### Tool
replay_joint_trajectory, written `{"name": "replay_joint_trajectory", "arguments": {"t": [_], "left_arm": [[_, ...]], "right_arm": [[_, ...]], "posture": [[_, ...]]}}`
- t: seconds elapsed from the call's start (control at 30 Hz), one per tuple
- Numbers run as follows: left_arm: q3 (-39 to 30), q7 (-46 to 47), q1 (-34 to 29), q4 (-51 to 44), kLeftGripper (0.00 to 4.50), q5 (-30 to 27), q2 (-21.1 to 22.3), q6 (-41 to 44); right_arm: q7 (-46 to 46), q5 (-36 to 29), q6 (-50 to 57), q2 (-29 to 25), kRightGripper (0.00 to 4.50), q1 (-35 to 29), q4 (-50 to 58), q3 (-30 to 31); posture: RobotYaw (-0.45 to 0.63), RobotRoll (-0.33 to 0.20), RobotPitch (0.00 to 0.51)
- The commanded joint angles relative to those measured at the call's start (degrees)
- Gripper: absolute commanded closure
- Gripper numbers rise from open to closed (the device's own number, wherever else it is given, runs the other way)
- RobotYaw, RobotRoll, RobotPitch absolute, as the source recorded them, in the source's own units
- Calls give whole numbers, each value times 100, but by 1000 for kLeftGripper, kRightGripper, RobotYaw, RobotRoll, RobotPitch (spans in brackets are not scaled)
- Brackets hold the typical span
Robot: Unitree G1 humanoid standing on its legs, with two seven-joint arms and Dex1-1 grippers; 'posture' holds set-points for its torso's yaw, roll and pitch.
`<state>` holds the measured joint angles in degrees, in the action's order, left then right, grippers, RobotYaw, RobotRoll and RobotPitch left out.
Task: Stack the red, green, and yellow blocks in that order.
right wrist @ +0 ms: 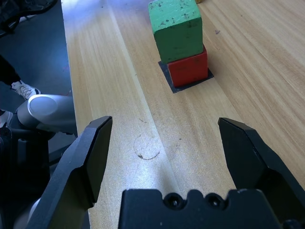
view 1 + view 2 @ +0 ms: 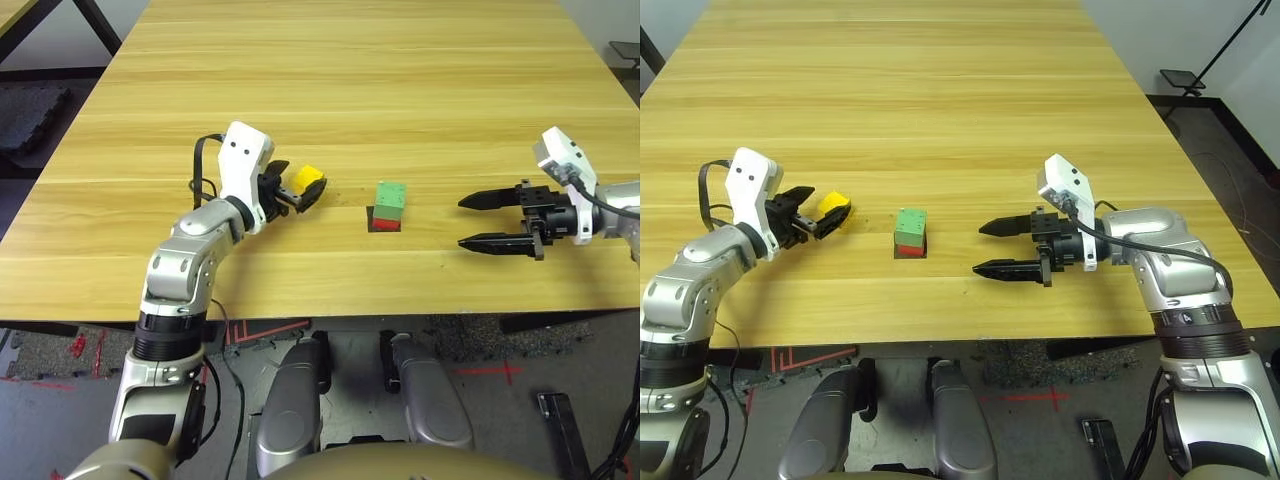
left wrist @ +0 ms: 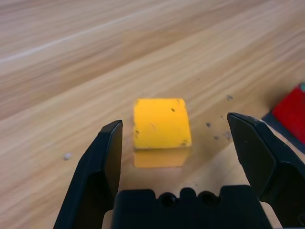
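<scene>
In the left eye view the wooden worktop (image 2: 400, 90) is carrying all three blocks near its front edge. The green block (image 2: 391, 197) is sitting on top of the red block (image 2: 385, 218), which is resting on a flat black square patch (image 2: 386, 226) at the middle of the worktop. The yellow block (image 2: 307, 183) is lying well to the left of that pair, and the left claw (image 2: 298, 195) is reaching at it from the left, its black fingers standing apart on either side of the block. Out on the right, the right claw (image 2: 478, 222) is pointing leftward toward the stack but is staying well apart from it, its two fingers spread wide with nothing between them.

The right eye view is showing the same layout, with the right claw hanging open above bare wood.

In the left wrist view the yellow block is lying flat on the wood between the two fingertips (image 3: 112, 143) — a gap is showing on each side, so the claw is open around it and not gripping. A corner of the red block is peeking in at the edge.

In the right wrist view the open fingers (image 1: 95, 148) are framing bare worktop — the green-on-red stack is standing farther ahead on its black patch.
</scene>
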<state>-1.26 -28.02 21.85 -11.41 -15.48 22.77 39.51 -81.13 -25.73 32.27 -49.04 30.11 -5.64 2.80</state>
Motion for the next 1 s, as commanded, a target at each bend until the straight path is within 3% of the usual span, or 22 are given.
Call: {"name": "replay_joint_trajectory", "arguments": {"t": [0.03, 0.4, 0.5, 0.67, 0.7, 0.87, 1.0], "left_arm": [[144, 28, -108, 203, 19, 161, 7, -235], [222, 166, -47, 924, 19, 440, -186, -876], [127, 191, 28, 1063, 675, 420, -189, -972], [86, 201, 102, 1221, 2436, 430, -182, -1060], [86, 197, 104, 1236, 2592, 430, -183, -1069], [43, 147, 103, 1435, 2585, 441, -130, -1260], [-58, -270, 290, 1556, 2585, 311, 150, -1487]], "right_arm": [[-9, 34, -41, 19, 0, -5, -10, 59], [0, 52, -39, 42, 0, 16, -1, 62], [-15, 73, -74, 48, 0, 22, -40, 76], [-1, 132, -183, 91, 0, 5, -97, 149], [-2, 135, -195, 95, 0, 7, -104, 158], [-37, 179, -298, 127, 0, 28, -202, 177], [-84, 222, -378, 141, 0, 75, -311, 203]], "posture": [[131, 62, 237], [124, 58, 228], [127, 59, 228], [131, 61, 228], [131, 61, 228], [138, 64, 212], [148, 66, 202]]}}
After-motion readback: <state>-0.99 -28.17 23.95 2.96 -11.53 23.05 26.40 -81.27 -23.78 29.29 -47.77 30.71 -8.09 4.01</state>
